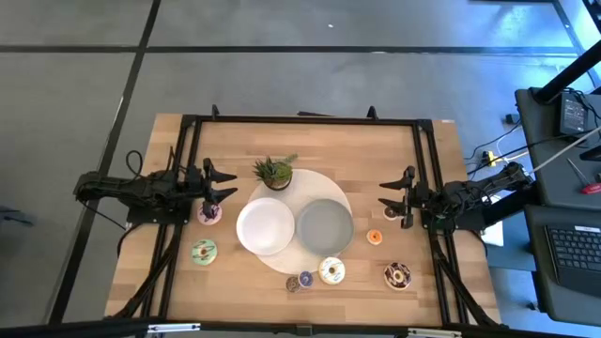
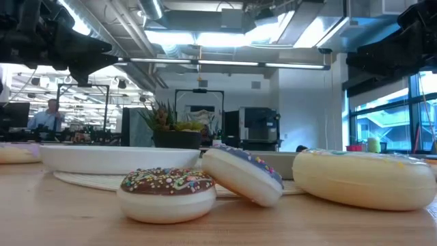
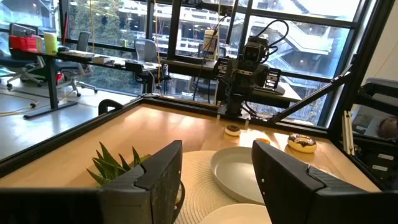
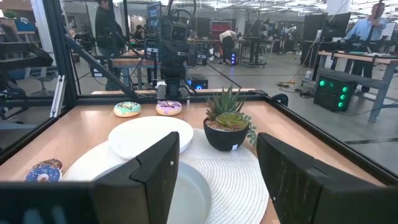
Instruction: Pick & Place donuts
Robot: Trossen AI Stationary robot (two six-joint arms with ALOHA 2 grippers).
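Note:
Small toy donuts lie flat on the wooden table: pink (image 1: 209, 214) and green (image 1: 204, 251) on the left, orange (image 1: 375, 237) and chocolate (image 1: 397, 275) on the right. By the near edge are a cream one (image 1: 331, 270), a blue-purple one (image 1: 304, 280) and a brown sprinkled one (image 2: 167, 193). The blue-purple donut (image 2: 242, 174) sits tilted. My left gripper (image 1: 223, 185) is open, hovering just beyond the pink donut. My right gripper (image 1: 387, 194) is open, above the table beyond the orange donut.
A white plate (image 1: 266, 226) and a grey plate (image 1: 325, 226) sit on a round pale mat (image 1: 324, 188) at the table's middle. A small potted plant (image 1: 274, 172) stands at the mat's far side. A black frame (image 1: 300, 119) borders the table.

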